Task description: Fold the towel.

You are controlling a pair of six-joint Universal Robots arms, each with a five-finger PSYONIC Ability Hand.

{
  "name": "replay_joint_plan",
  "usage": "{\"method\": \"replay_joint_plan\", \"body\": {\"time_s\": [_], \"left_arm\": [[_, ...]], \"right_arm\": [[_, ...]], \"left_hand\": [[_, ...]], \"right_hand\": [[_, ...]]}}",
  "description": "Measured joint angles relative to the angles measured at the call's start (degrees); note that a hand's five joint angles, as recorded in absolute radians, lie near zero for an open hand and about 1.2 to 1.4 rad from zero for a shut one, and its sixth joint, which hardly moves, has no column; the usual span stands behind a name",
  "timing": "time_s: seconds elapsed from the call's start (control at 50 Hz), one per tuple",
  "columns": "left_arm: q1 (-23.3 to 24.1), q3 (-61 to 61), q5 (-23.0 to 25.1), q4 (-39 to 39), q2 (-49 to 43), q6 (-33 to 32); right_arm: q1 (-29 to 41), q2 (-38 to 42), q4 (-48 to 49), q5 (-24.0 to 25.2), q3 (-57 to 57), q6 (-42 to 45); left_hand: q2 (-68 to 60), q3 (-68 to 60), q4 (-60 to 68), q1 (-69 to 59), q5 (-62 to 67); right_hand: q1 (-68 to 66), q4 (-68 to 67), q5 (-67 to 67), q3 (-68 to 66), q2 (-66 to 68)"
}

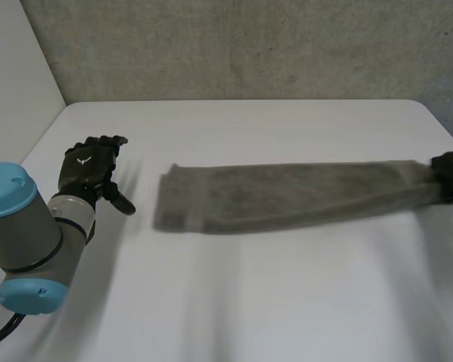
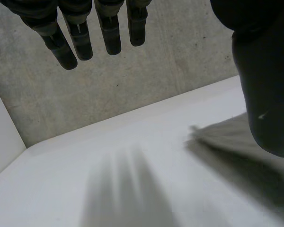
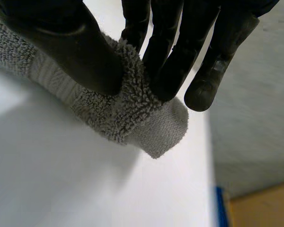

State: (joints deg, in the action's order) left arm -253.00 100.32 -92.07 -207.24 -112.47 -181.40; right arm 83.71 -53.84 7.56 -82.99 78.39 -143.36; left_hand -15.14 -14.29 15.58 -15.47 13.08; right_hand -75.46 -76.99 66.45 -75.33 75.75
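Note:
A grey towel (image 1: 287, 197) lies as a long folded strip across the white table (image 1: 249, 302), reaching from the middle to the right edge. My right hand (image 1: 451, 173) is at the strip's right end. In the right wrist view its thumb (image 3: 71, 47) and fingers (image 3: 173, 52) pinch the bunched towel end (image 3: 132, 118) between them. My left hand (image 1: 90, 172) hovers over the table at the left, a short way from the towel's left end, with its fingers (image 2: 85, 33) straight and nothing in them. The towel's left end (image 2: 227, 137) lies beside that hand's thumb (image 2: 267, 85).
A grey concrete wall (image 1: 249, 45) runs behind the table. A white panel (image 1: 15, 75) stands along the table's left side. The table's right edge (image 3: 210, 156) drops off just past the towel's pinched end.

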Motion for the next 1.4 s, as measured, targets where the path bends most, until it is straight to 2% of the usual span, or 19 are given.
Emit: {"method": "replay_joint_plan", "body": {"time_s": [0.1, 0.16, 0.26, 0.34, 0.4, 0.52, 0.58, 0.64, 0.7, 0.84, 0.92, 1.0, 1.02, 1.08, 1.1, 1.14, 1.18, 1.3, 1.4], "left_arm": [[-0.2, 0.0, 0.0, 0.0, 0.0, 0.0], [-0.2, 0.0, 0.0, -0.1, 0.0, 0.0], [-0.2, 0.0, 0.0, -0.1, 0.0, 0.0], [-0.1, 0.0, 0.0, -0.1, 0.0, -0.1], [0.0, 0.1, 0.0, -0.1, 0.0, -0.1], [0.2, 0.1, 0.1, -0.1, -0.1, -0.1], [0.2, 0.1, 0.1, -0.1, -0.3, -0.1], [0.3, 0.1, 0.1, -0.1, -0.5, -0.1], [0.4, 0.1, 0.1, -0.1, -0.6, -0.1], [0.3, 0.1, 0.1, -0.1, -0.6, -0.1], [0.4, 0.1, 0.1, -0.3, -0.8, -0.2], [0.5, 0.2, 0.1, -0.5, -1.2, -0.4], [0.5, 0.2, 0.1, -0.5, -1.2, -0.5], [0.7, 0.4, 0.1, -0.6, -1.4, -0.6], [0.8, 0.5, 0.1, -0.7, -1.5, -0.6], [1.0, 0.7, 0.1, -0.8, -1.5, -0.7], [1.2, 0.8, 0.1, -0.9, -1.5, -0.7], [1.7, 1.0, 0.1, -1.0, -1.2, -0.7], [2.1, 0.7, 0.1, -1.0, -0.4, -0.4]], "right_arm": [[-1.9, -2.4, -2.5, -1.6, -3.9, 5.8], [0.5, -3.8, -3.8, -1.6, -7.0, 8.7], [10.9, -4.9, -4.4, -0.3, -11.6, 10.4], [22.9, -4.6, -3.9, 1.3, -13.9, 10.5], [32.4, -3.2, -2.4, 2.3, -14.6, 10.3], [44.1, 1.7, 1.3, 3.6, -14.8, 9.9], [46.7, 4.1, 2.6, 3.6, -14.7, 9.8], [47.7, 5.9, 3.4, 2.9, -14.6, 9.1], [47.5, 6.2, 3.4, 1.3, -14.3, 7.6], [41.9, 1.6, 0.3, -7.1, -9.0, -0.6], [37.2, -1.0, -1.3, -8.1, -2.7, -3.4], [32.5, -2.7, -1.6, -6.1, 5.4, -4.6], [31.8, -2.8, -1.5, -5.7, 6.6, -4.6], [29.4, -2.9, -0.1, -4.3, 10.3, -4.6], [28.6, -2.9, 0.6, -4.1, 11.2, -4.5], [27.7, -2.9, 1.6, -4.0, 12.0, -4.4], [27.1, -3.1, 2.8, -4.4, 12.3, -4.2], [27.6, -4.9, 5.1, -6.4, 9.8, -3.1], [33.8, -5.3, 5.4, -5.2, 3.6, -1.0]], "left_hand": [[0.0, 0.0, 0.0, 0.0, 0.0], [0.0, 0.0, 0.0, 0.1, 0.0], [0.0, 0.0, 0.0, 0.1, 0.0], [0.0, 0.0, 0.0, 0.1, 0.0], [0.0, 0.0, 0.0, 0.1, 0.0], [0.0, 0.0, 0.0, 0.1, 0.0], [0.0, 0.0, 0.0, 0.2, 0.0], [0.0, 0.0, 0.0, 0.2, 0.0], [0.0, 0.0, 0.0, 0.2, 0.0], [0.0, 0.0, 0.0, 0.2, 0.0], [0.0, 0.0, 0.0, 0.2, 0.0], [0.0, 0.0, 0.0, 0.2, 0.0], [0.0, 0.0, 0.0, 0.2, 0.0], [0.0, 0.0, 0.0, 0.2, 0.0], [0.0, 0.0, 0.0, 0.2, 0.0], [0.0, 0.0, 0.0, 0.2, 0.0], [0.0, 0.0, 0.0, 0.2, 0.0], [0.0, 0.0, 0.0, 0.2, 0.0], [0.0, 0.0, 0.0, 0.2, 0.0]], "right_hand": [[0.0, 0.0, -0.1, -0.6, 0.0], [-0.1, 0.0, -0.1, -0.8, 0.0], [-0.2, 0.0, -0.1, -1.2, 0.0], [-0.2, 0.0, -0.1, -1.4, 0.0], [-0.2, 0.0, -0.1, -1.4, 0.0], [1.4, 2.5, -2.0, 0.8, -1.6], [23.3, 23.6, -23.8, 22.8, -24.0], [52.3, 53.5, -54.9, 52.0, -53.7], [60.8, 62.3, -63.0, 61.0, -61.4], [61.8, 62.3, -63.0, 61.3, -61.4], [61.8, 62.3, -63.0, 61.3, -61.4], [60.0, 61.4, -60.9, 59.9, -60.3], [57.5, 59.5, -58.5, 58.0, -58.4], [33.6, 36.1, -34.6, 34.4, -34.2], [22.1, 23.3, -22.9, 21.5, -21.0], [9.0, 6.5, -5.5, 4.8, -6.4], [3.5, 0.6, -0.7, -0.7, -3.7], [1.8, 0.0, -0.6, -1.0, -3.7], [1.4, 0.0, -0.6, -1.0, -3.7]]}}
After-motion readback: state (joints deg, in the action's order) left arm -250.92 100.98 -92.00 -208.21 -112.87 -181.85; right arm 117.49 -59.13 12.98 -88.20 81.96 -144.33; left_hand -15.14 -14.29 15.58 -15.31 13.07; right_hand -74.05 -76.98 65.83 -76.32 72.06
